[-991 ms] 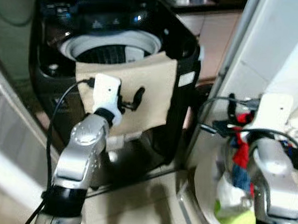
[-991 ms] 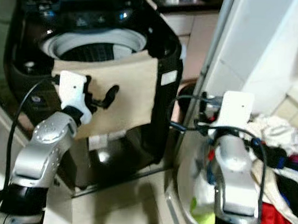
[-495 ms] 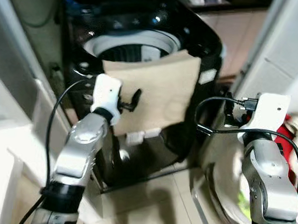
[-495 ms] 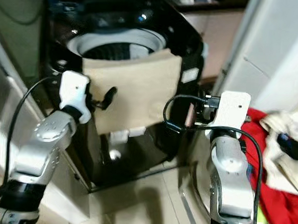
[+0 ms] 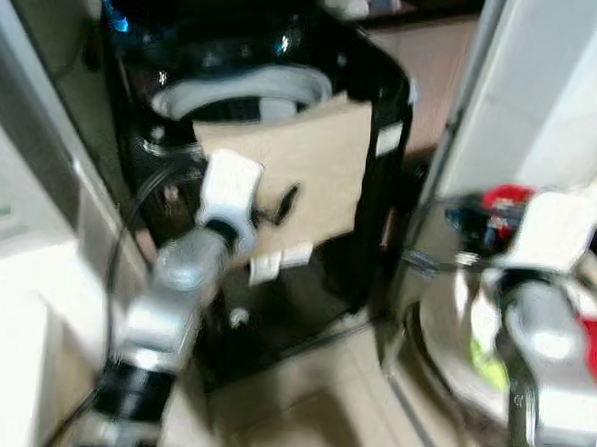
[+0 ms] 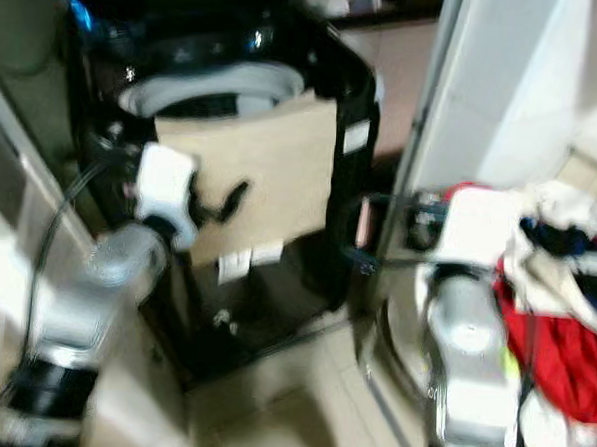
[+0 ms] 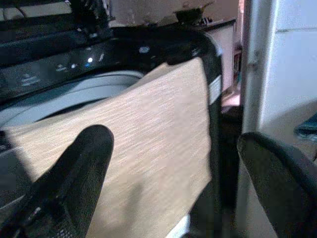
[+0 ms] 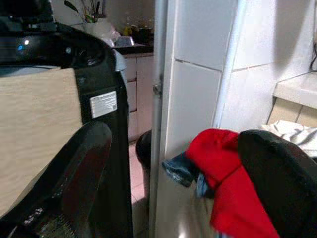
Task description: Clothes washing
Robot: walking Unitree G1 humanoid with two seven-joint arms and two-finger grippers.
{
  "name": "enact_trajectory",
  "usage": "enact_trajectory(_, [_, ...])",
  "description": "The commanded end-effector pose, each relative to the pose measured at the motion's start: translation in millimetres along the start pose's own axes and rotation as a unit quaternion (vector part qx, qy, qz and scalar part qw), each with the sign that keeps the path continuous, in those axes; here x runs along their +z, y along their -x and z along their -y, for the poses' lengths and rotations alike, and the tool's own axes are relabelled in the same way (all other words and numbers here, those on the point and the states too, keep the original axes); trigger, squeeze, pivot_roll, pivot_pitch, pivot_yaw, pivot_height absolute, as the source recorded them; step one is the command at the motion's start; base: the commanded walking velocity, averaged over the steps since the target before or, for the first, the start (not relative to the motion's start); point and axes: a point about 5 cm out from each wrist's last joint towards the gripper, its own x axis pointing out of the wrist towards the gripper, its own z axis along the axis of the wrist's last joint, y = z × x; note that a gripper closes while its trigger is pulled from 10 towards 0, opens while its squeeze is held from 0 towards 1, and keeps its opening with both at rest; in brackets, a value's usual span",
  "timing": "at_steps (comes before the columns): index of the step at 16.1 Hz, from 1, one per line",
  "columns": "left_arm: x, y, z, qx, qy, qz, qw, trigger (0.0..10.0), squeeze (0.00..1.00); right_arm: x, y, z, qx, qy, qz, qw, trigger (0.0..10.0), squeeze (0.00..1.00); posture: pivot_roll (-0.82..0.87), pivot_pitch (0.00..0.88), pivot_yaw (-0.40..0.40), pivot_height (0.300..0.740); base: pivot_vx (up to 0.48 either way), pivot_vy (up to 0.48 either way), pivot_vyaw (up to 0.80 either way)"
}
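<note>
Nearest the camera, both silver arms are raised. The left gripper (image 7: 173,163) is held in front of the washing machine (image 5: 379,118), level with the beige cloth (image 5: 300,189); its two black fingers (image 7: 74,178) stand well apart with nothing between them, and they do not touch the cloth. The right gripper (image 8: 173,173) is lifted beside the white door frame (image 8: 159,99), its fingers (image 8: 69,173) likewise spread wide and empty.

On the robot's right lies a heap of laundry (image 6: 563,328): a red garment (image 8: 223,173) on the near side, a blue piece (image 8: 181,168) tucked at its edge, and white fabric (image 6: 569,213) on top. The head views are blurred, so the container beneath the heap cannot be identified with confidence; it appears to be a pale round basin (image 5: 443,331).

Further off, the black top-loading washing machine stands open, its grey drum rim (image 5: 236,85) exposed. The beige cloth hangs over the front edge of the opening and down the front panel, reaching toward the front right corner. A white label (image 8: 103,103) is fixed to the machine's front panel, near its right edge. Lit indicators (image 7: 89,60) show on the control panel at the rear edge. Pale cabinets (image 8: 136,74) stand behind the machine.
</note>
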Motion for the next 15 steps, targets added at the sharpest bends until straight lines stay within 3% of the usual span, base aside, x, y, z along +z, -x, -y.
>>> enact_trajectory(1, [3, -2.1, 2.4, -0.001, -0.004, 0.007, 1.0, 10.0, 0.0, 2, 0.1, 6.4, -0.014, 0.006, 0.002, 1.0, 10.0, 0.0, -0.14, 0.0, 0.07, 0.74, 0.0, -0.48, -0.8])
enact_trajectory(3, [2, -1.8, 3.4, -0.007, 0.022, 0.006, 1.0, 10.0, 0.0, 3, 0.1, 5.7, -0.013, 0.007, 0.001, 1.0, 10.0, 0.0, -0.15, 0.0, 0.07, 0.74, 0.0, 0.24, -0.8])
enact_trajectory(6, [1, -0.6, 3.2, -0.004, 0.018, 0.005, 1.0, 10.0, 0.0, 3, -1.3, 4.0, -0.007, 0.009, 0.002, 1.0, 10.0, 0.0, -0.14, 0.0, 0.059, 0.74, 0.0, 0.48, -0.8])
enact_trajectory(10, [-2, 2.2, 3.2, 0.013, 0.023, 0.0, 1.0, 10.0, 0.0, -4, -6.3, -0.2, 0.019, 0.042, -0.02, 0.999, 10.0, 0.0, -0.12, 0.0, 0.029, 0.74, 0.0, 0.0, 0.0])
enact_trajectory(12, [-2, 2.4, 2.1, 0.016, 0.014, 0.003, 1.0, 10.0, 0.0, -5, -7.5, -1.6, 0.026, 0.04, -0.022, 0.999, 10.0, 0.0, -0.12, 0.0, 0.021, 0.74, 0.0, 0.0, 0.0])
enact_trajectory(15, [3, 6.3, -2.0, 0.026, 0.034, 0.018, 0.999, 10.0, 0.0, -5, -9.0, -7.0, 0.043, 0.026, -0.024, 0.998, 10.0, 0.0, -0.1, 0.0, 0.005, 0.74, 0.0, 0.0, 0.0])
